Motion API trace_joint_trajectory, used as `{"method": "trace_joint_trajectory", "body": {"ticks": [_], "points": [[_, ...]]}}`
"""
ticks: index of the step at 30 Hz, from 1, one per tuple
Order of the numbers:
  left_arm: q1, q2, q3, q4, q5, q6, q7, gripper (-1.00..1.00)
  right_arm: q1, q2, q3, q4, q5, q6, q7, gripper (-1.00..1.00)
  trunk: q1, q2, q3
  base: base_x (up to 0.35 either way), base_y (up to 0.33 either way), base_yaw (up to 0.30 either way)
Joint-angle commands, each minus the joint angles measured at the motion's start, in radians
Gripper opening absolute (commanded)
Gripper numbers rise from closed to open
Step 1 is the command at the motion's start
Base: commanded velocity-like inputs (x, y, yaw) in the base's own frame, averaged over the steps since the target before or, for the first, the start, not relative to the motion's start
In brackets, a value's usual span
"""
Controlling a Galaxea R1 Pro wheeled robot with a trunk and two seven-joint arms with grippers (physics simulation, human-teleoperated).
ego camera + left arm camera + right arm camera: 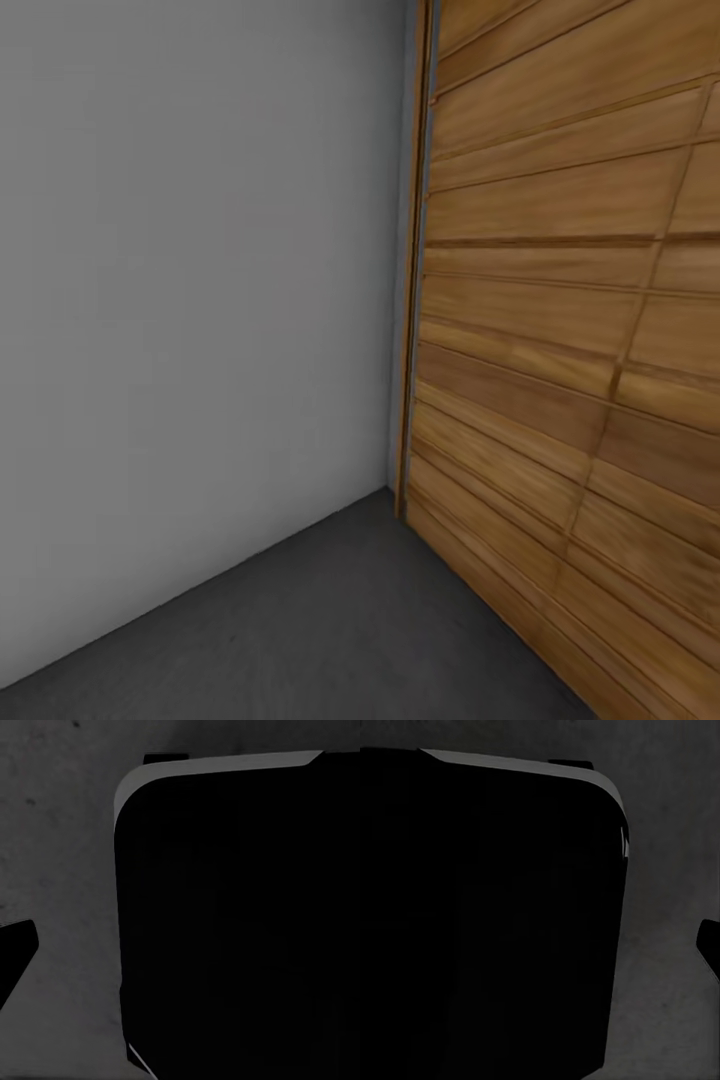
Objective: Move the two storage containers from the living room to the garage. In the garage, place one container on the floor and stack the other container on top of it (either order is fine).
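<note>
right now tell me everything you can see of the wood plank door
The wood plank door fills the right side of the head view. It is built of wide horizontal planks in warm orange-brown wood grain, with darker seams between them and a few short vertical joints. It stands upright and looks shut. Its far edge ends in a narrow vertical wooden frame strip that meets the pale grey wall at the corner. Its bottom reaches the dark grey concrete floor. Nothing leans against the part in view.

Garage corner: dark grey concrete floor (330, 620) meets the wood-plank door (570, 350).
</note>
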Motion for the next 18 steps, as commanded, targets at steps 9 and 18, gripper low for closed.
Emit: {"method": "trace_joint_trajectory", "body": {"ticks": [9,18], "points": [[0.0,0.0,-0.001,-0.001,0.0,-0.001,0.0,1.0,0.0,0.0,0.003,0.0,0.004,-0.003,-0.001,1.0,0.0,0.0,0.003,0.0,0.0,0.266],[0.0,0.0,-0.001,-0.001,0.0,-0.001,0.0,1.0,0.0,0.0,0.003,0.0,0.005,-0.003,-0.001,1.0,0.0,0.0,0.007,0.0,0.0,0.266]]}}
